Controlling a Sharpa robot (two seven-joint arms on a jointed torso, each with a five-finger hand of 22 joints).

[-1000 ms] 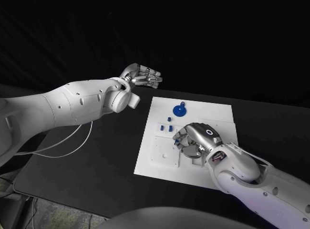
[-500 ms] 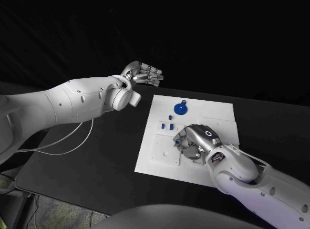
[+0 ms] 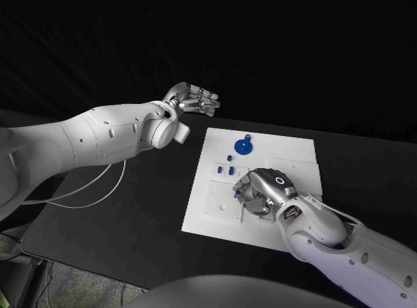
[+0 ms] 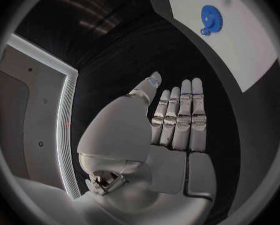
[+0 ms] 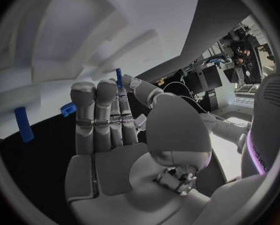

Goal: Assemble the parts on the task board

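The white task board (image 3: pixel 292 153) lies mid-table. On its far part sits a blue gear (image 3: pixel 243 147), with a small blue peg (image 3: pixel 229 158) and a short row of blue parts (image 3: pixel 224 171) nearer. My right hand (image 3: pixel 264 192) is held above the board's middle, fingers pointing at the board. In the right wrist view a thin blue peg (image 5: pixel 119 77) stands between its thumb tip and the nearest finger, apparently pinched. Two more blue parts (image 5: pixel 24 124) (image 5: pixel 67 109) lie beside its fingers. My left hand (image 3: pixel 192 99) hangs raised beyond the board's far left corner, fingers (image 4: pixel 180 115) straight and together, holding nothing.
A white cable (image 3: pixel 88 192) loops over the black table left of the board, under my left arm. The left wrist view shows the gear (image 4: pixel 211 17) and the board (image 4: pixel 240 40) well away from that hand.
My right hand has slid a little toward the near side of the board and settled lower. My left hand holds still.
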